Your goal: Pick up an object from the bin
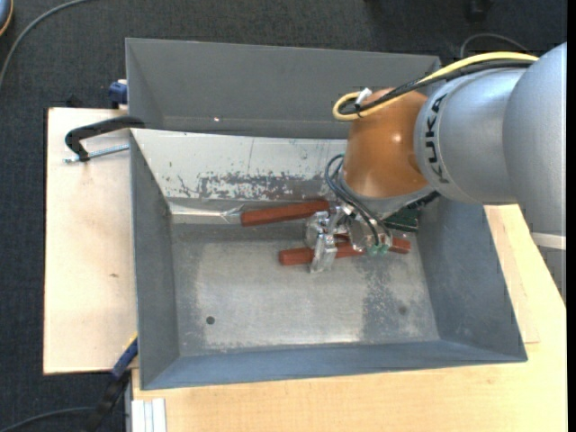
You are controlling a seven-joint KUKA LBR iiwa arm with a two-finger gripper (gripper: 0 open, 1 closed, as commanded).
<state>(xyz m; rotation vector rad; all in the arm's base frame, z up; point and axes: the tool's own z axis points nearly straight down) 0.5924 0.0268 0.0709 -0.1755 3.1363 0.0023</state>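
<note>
A tool with two long reddish-brown handles lies in the middle of the bin. Its upper handle (274, 214) runs along the foot of the back wall. Its lower handle (292, 258) lies on the floor and reaches right towards the tool's far end (399, 247). My gripper (322, 247) is down at the lower handle, right over its middle part, and hides that stretch of it.
A dark green thing (416, 209) peeks out from under the arm at the bin's right wall. The arm with its orange cover reaches in from the right and hides the back right of the bin.
</note>
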